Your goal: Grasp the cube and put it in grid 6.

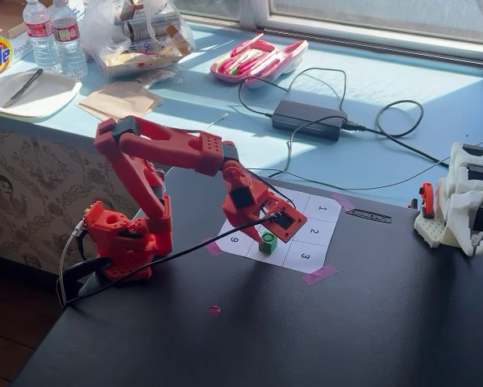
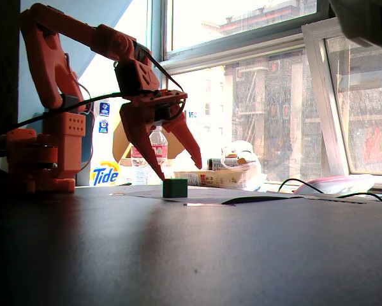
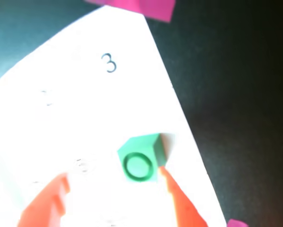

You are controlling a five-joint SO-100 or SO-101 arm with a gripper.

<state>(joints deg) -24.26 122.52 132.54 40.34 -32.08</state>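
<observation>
Risk entry. We see the red two-finger gripper [image 2: 178, 167] spread open, fingertips hanging low over the white 3x3 numbered paper sheet [image 1: 318, 234] on the dark worktop [image 1: 249, 339]. The small bright green cube with a dark ring on its top face [image 3: 140, 159] sits on the sheet near its edge, between the cells marked "9" and "3" in a fixed view [image 1: 267, 242], which we judge to be grid 6; the "6" itself is washed out or covered, so we cannot confirm it.

In the wrist view one orange finger [image 3: 179, 203] is touching or almost touching the cube's right lower corner, while the other stands well off to the left. The cube is not centred between them.

What could go wrong:
- Closing from this offset would likely push the cube sideways or twist it before both fingers bear on it; it could pop free.
- Cube is light and small: a nudge from the near finger may slide it off the sheet onto the worktop, since the paper edge lies just beside it.
- Glare on the sheet blanks the printed numbers, so cell placement is hard to verify.
</observation>
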